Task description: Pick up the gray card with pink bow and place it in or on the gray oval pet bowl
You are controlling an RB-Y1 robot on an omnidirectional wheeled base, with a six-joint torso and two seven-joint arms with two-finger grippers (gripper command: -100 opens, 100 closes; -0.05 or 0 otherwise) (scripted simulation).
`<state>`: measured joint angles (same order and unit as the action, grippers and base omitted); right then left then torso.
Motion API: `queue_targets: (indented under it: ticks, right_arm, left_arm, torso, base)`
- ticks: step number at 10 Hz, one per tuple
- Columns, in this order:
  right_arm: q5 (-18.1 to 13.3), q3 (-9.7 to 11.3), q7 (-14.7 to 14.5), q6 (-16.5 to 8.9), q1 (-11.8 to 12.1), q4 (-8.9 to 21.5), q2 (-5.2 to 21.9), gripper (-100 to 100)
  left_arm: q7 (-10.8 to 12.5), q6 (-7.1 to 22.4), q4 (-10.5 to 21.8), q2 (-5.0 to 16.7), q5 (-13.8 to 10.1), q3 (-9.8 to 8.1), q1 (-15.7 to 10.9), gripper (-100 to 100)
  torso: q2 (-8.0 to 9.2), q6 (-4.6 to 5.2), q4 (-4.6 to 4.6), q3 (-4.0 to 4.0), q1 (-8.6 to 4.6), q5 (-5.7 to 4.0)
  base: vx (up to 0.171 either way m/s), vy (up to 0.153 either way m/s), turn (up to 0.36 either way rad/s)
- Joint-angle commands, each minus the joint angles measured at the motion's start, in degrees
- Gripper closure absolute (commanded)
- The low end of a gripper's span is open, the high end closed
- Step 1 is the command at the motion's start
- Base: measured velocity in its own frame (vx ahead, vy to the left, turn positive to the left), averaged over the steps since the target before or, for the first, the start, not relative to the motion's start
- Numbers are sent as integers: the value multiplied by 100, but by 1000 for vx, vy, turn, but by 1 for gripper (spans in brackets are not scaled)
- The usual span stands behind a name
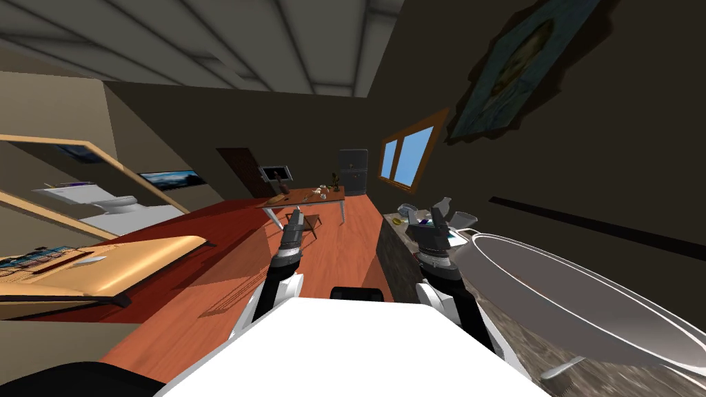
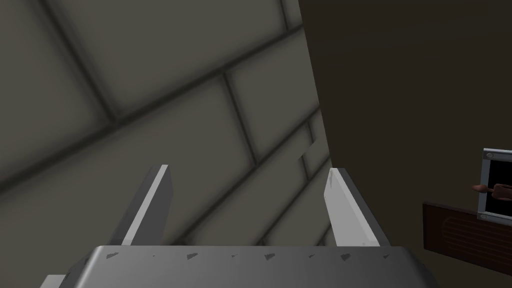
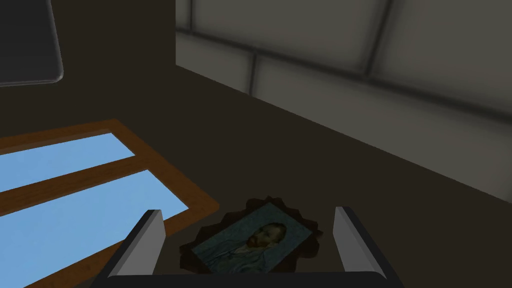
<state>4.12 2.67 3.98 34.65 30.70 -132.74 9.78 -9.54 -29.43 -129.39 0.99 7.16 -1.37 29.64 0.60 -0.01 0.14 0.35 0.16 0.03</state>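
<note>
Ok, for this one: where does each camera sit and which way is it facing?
Head view: on the head, looking forward across the room, with the counter and gray oval bowl at the right; left gripper and right gripper show.
Left wrist view: on the left hand, aimed up at ceiling and wall; open fingers show.
Right wrist view: on the right hand, aimed up at window and painting; open fingers show.
Shared: window and painting, in head and right wrist views.

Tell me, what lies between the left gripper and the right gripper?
In the head view, wooden floor, then the dark counter, lie between left gripper and right gripper.
</note>
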Motion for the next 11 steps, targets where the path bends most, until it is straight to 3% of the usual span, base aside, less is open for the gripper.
queue_targets:
  ticks: [1,6,11]
  right_arm:
    - [-65,-55,-104,65,39,183,220,-100]
    - [-397,-245,-575,248,21,951,729,-100]
    - [-908,-467,-1261,394,-172,1908,1084,-100]
  left_arm:
    - [0,0,0,0,0,0,0,0]
    - [0,0,0,0,0,0,0,0]
    - [0,0,0,1,0,-1,1,0]
  torso:
    - [0,0,0,0,0,0]
    - [-2,1,0,0,12,3]
    - [-21,2,-3,-11,-16,-3]
  base:
    - [-164,53,91]
    - [-152,62,108]
    - [-105,30,69]
